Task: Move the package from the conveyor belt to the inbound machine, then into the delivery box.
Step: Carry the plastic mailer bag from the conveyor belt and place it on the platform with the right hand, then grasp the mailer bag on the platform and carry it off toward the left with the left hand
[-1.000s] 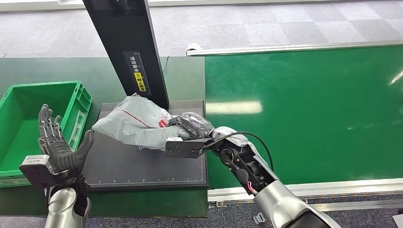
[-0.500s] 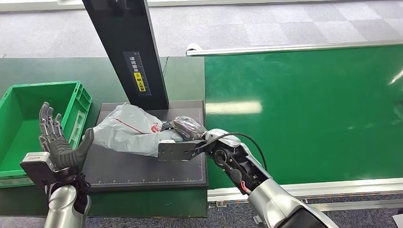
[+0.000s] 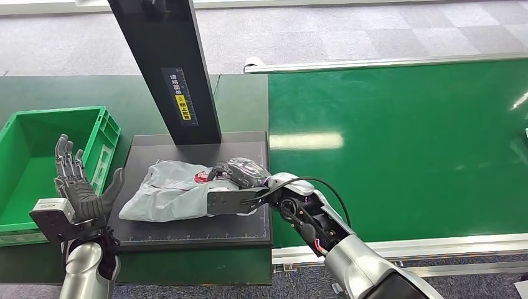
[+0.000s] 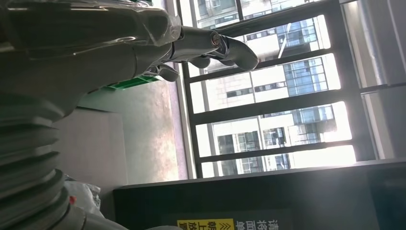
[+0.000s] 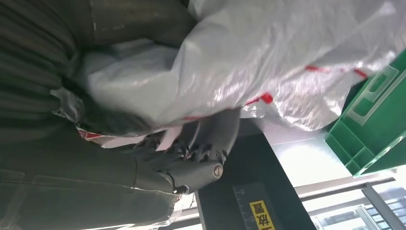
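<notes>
Green belting stretches off beside the right hand, whose fingers are releasing the grey package lying on the black inbound machine plate. To the left of the package, the left hand hovers with fingers spread wide, holding nothing, the green delivery box just past it.

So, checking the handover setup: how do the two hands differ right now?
The right hand is releasing the grey package on the black scanner platform; the left hand holds nothing, fingers spread. The right reaches low over the platform; the left stands upright beside the green box. Both have dark fingers.
</notes>
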